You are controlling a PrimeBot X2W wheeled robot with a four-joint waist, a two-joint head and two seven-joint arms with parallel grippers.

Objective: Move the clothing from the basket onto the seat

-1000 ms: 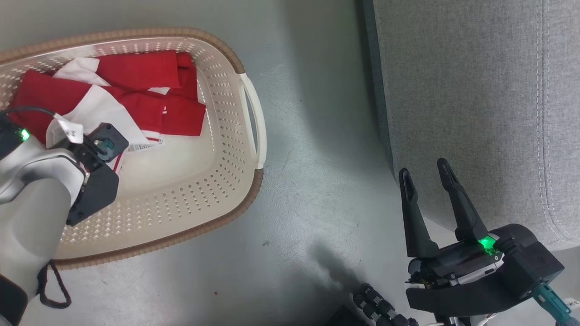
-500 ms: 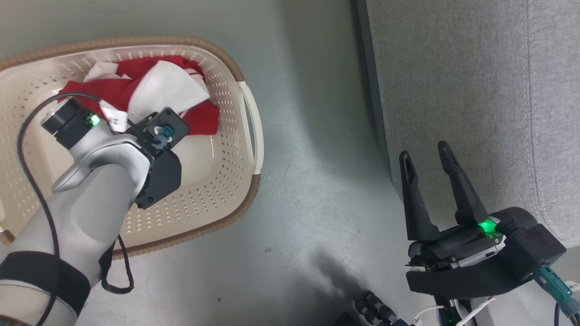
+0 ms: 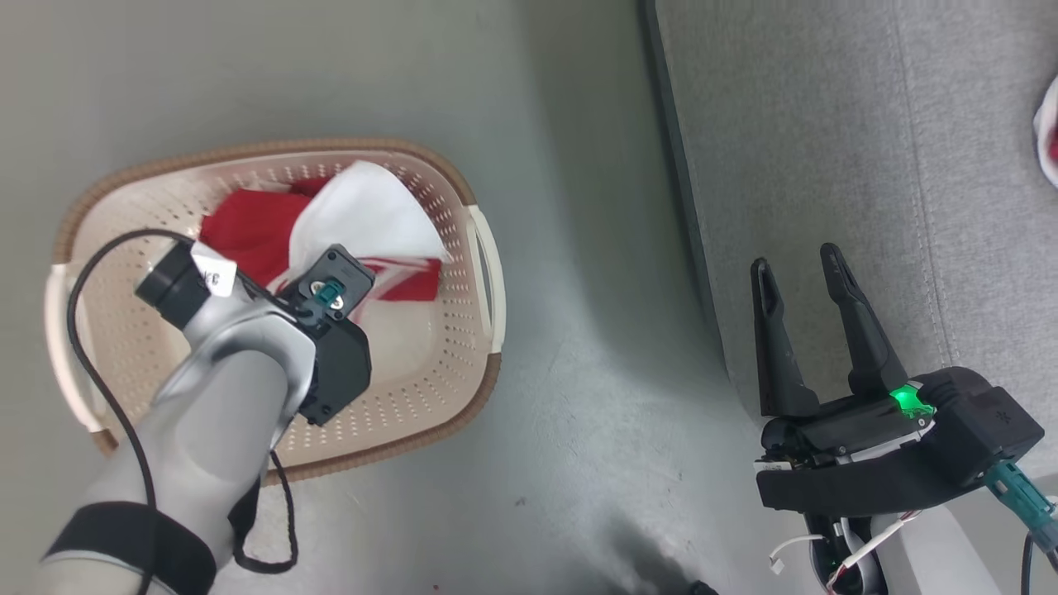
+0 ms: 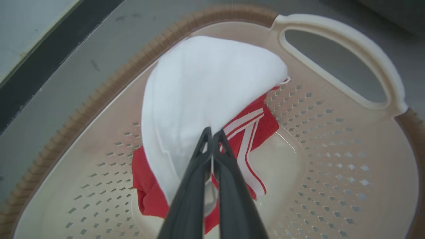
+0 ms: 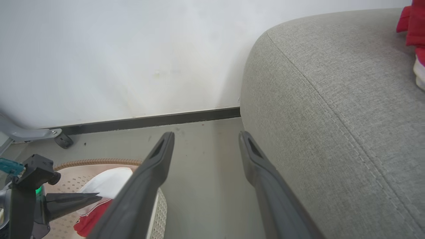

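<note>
Jaws on the left gripper (image 4: 211, 132) are pressed together on the clothing (image 4: 206, 83), with a strip of white fabric showing between the two fingers. A second ago the red and white garment lay spread flat in the basket (image 3: 397, 450), with the gripper low at its 7 o'clock edge. Now the white panel is bunched into a raised peak above the fingertips, and the red part with its white stripes trails down inside the basket. The left arm has risen and swung toward the basket's middle. The head camera has shifted as well, so the basket's new place in that view is no move of the basket.

Judging by this, the grip has taken and the lift is under way, but nothing from this grasp has left the basket yet.

At 4 o'clock in the head view the right gripper (image 3: 795, 258) hangs beside the seat (image 3: 826, 124), jaws wide apart and empty, as before. A separate bit of red and white cloth (image 3: 1048, 124) lies on the seat at 2 o'clock. The carry should run toward 3 o'clock.
</note>
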